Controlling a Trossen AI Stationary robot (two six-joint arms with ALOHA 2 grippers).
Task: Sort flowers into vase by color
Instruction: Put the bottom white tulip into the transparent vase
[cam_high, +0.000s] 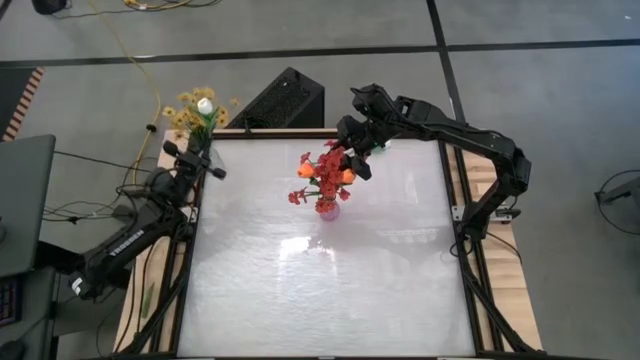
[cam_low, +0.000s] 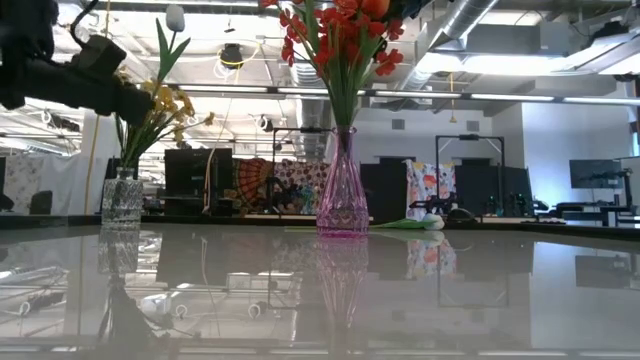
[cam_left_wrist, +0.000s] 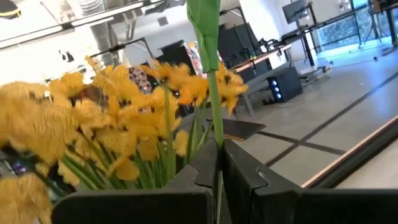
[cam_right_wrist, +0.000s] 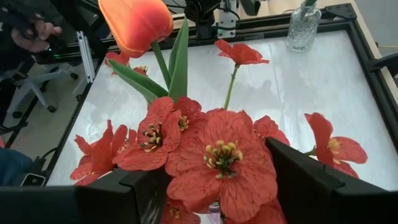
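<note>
A clear glass vase (cam_low: 122, 200) at the table's far left corner holds yellow sprays (cam_left_wrist: 124, 118). A white tulip bud (cam_low: 175, 17) rises above them on a long green stem. My left gripper (cam_left_wrist: 219, 168) is at this vase, shut on that stem. A pink vase (cam_low: 343, 190) in the far middle of the table holds red flowers (cam_right_wrist: 217, 155) and two orange tulips (cam_right_wrist: 137, 25). My right gripper (cam_right_wrist: 217, 186) hovers over this bunch, open, with one finger on either side of the red blooms. My left gripper pinches the white tulip's green stem (cam_left_wrist: 216, 127) between its two fingers, well below the bud. The fingers come in roughly level from the table's left and lie across the stem. The stem stands nearly upright among the yellow sprays. Its lower end is hidden behind the fingers.
Another white-budded flower (cam_low: 428, 222) lies flat on the table behind the pink vase, toward the far right. A black box (cam_high: 283, 100) stands just beyond the table's far edge. The near half of the table (cam_high: 330, 290) holds no objects.
</note>
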